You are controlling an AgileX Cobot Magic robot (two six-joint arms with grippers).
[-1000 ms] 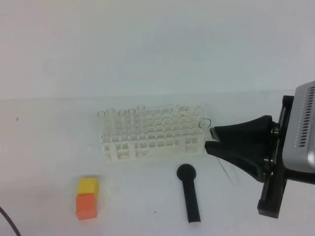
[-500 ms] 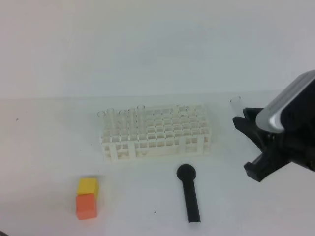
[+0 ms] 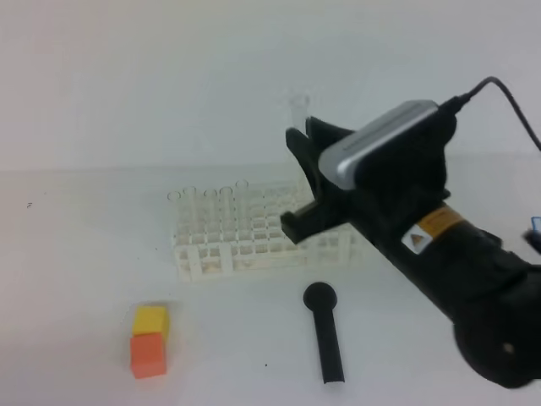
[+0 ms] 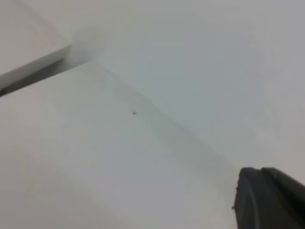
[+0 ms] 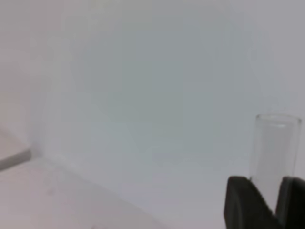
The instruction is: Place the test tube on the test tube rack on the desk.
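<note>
Overhead: right gripper (image 3: 297, 182) pinches test tube (image 3: 297, 108) upright above rack (image 3: 262, 230) on desk (image 3: 76, 254); misaligned descent could hit lattice.
Left wrist: left gripper (image 4: 261, 191) shut, idle.
Right wrist: tube (image 5: 271, 148) between fingertips, could slip.

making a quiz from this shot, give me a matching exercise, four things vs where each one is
Things:
1. test tube
2. black tool
3. yellow block
4. rack

Places:
A. lying on the desk in front of the rack
B. held upright in the right gripper, above the rack
C. standing on the desk with several tubes in its left end
D. against the orange block, front left

Pairs: 1-B, 2-A, 3-D, 4-C
</note>
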